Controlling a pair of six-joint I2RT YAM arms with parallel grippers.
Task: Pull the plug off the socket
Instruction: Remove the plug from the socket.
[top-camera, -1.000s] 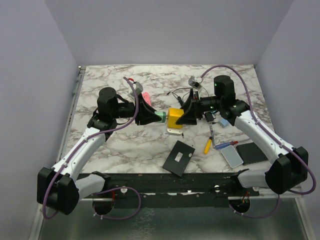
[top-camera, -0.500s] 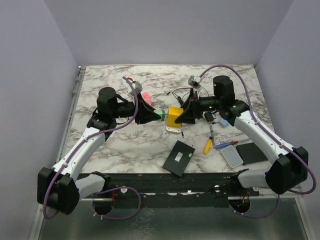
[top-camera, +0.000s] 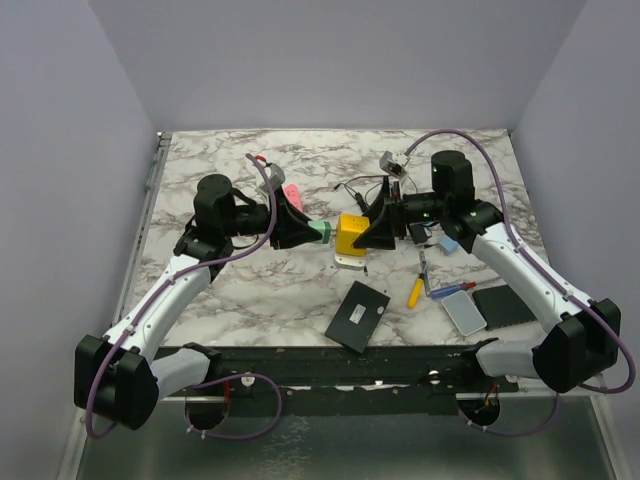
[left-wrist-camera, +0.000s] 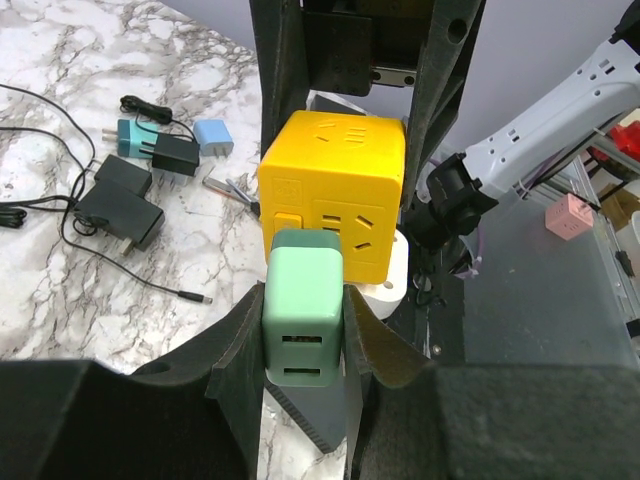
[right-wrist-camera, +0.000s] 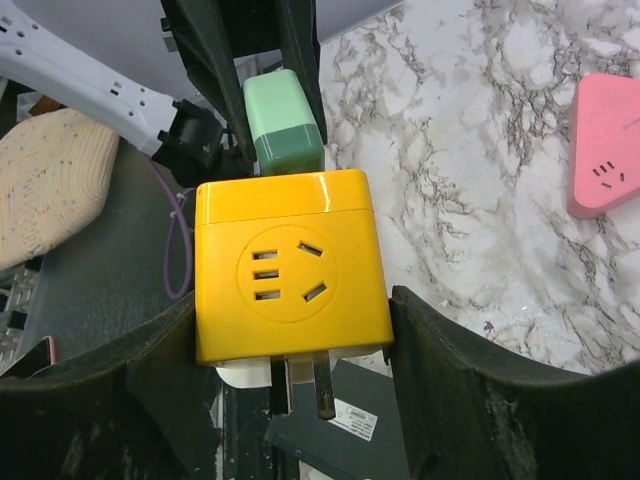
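Left gripper (top-camera: 308, 231): clamped on green plug (left-wrist-camera: 303, 320).
Right gripper (top-camera: 368, 238): clamped on yellow socket (right-wrist-camera: 290, 270).
Plug position: socket's 9 o'clock, seen from overhead.

Even, diffuse light from above keeps all three views bright, with soft, short shadows on the marble bench (top-camera: 250, 290), a mild sheen along the yellow socket (right-wrist-camera: 285, 205), and a dark, softly blurred, wide-angle-stretched foreground in both wrist views.

Glossy yellow plastic socket (right-wrist-camera: 290, 265); matt green plastic plug (left-wrist-camera: 303, 310); marble-look table (top-camera: 250, 290), seemingly smooth
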